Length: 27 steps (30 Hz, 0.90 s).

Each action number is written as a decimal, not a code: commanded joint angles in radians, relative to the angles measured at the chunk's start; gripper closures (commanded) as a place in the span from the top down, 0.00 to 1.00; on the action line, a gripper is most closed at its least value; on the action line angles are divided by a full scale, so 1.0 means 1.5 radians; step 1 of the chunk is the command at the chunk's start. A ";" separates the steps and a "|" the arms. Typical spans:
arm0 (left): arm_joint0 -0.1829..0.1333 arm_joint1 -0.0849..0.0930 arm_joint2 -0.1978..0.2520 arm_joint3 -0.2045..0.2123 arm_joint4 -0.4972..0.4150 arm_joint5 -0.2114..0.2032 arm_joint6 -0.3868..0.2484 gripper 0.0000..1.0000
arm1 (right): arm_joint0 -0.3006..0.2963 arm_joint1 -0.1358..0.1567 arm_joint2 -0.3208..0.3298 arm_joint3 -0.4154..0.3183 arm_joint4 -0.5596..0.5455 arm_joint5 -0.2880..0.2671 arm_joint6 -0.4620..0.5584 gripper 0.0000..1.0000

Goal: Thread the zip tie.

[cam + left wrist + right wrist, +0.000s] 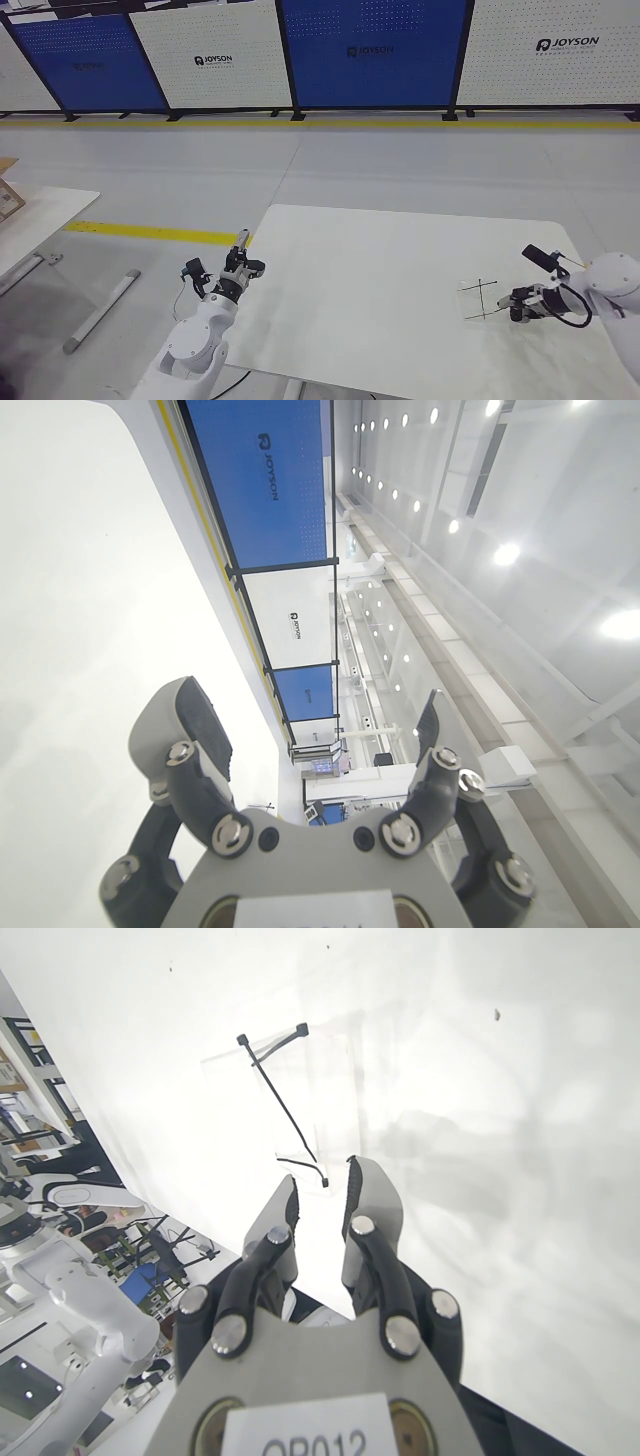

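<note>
Right wrist view, stock on hand.

Item 1: zip ties (280, 1098), black and thin, three as far as I can count, lying flat on a clear sheet (340, 1078) on the white table (500, 1178). Two cross toward the sheet's far end. A short curved one lies at the sheet's near edge.

Item 2: right gripper (322, 1190), fingers a narrow gap apart, pinching nothing. It sits just at the sheet's near edge, with the short one's end in line with the gap.

Item 3: left gripper (310, 700), fingers spread wide, empty, well apart from the sheet at the table's opposite edge.

Hazards, as judged:
- The ties lie flat, so the fingers may scrape the sheet and close on nothing.
- The sheet looks light and could slide or lift with a pinch.
- The crossed pair may drag out together.
- A grip too close to the tip would leave little free length for the other gripper to thread.
</note>
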 commanded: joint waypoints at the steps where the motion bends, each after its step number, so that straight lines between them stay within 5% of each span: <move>1: 0.000 0.000 0.000 0.000 0.000 0.000 0.000 1.00 | 0.003 -0.001 -0.003 0.002 -0.001 0.002 0.000 0.24; 16: 0.000 0.000 0.000 0.000 0.000 0.000 0.000 1.00 | 0.030 -0.009 -0.031 0.041 0.001 0.000 0.002 0.22; 20: 0.000 0.000 0.000 0.000 0.000 0.000 0.000 1.00 | 0.033 -0.009 -0.032 0.045 0.003 -0.003 0.002 0.14; 27: 0.000 0.000 0.000 0.000 0.000 0.000 0.000 1.00 | 0.034 -0.008 -0.033 0.046 0.005 -0.007 0.002 0.19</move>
